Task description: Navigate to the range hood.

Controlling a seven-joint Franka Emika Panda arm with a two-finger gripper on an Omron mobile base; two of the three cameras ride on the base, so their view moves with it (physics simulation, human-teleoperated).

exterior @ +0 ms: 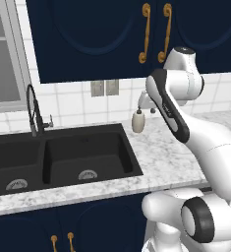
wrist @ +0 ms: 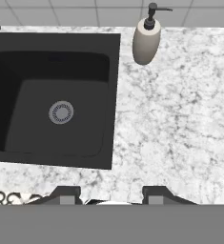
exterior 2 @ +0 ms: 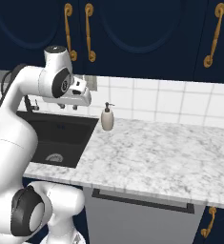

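Observation:
The range hood is out of view. My gripper [wrist: 111, 195] hangs open over the white marble counter [wrist: 180, 119], with nothing between its fingertips. It sits at the front right corner of the right basin of the black sink [wrist: 32, 90]. In the right base view the gripper [exterior 2: 68, 106] points down above the sink's right edge, left of a beige soap dispenser [exterior 2: 107, 119].
The double black sink [exterior: 82, 147] has a black faucet [exterior: 33, 110] behind it, under a window [exterior: 4, 54]. The soap dispenser [exterior: 138, 120] stands at the tiled wall. Navy upper cabinets [exterior 2: 142, 33] hang overhead. A grey dishwasher front [exterior 2: 142, 214] sits below the counter [exterior 2: 166, 152].

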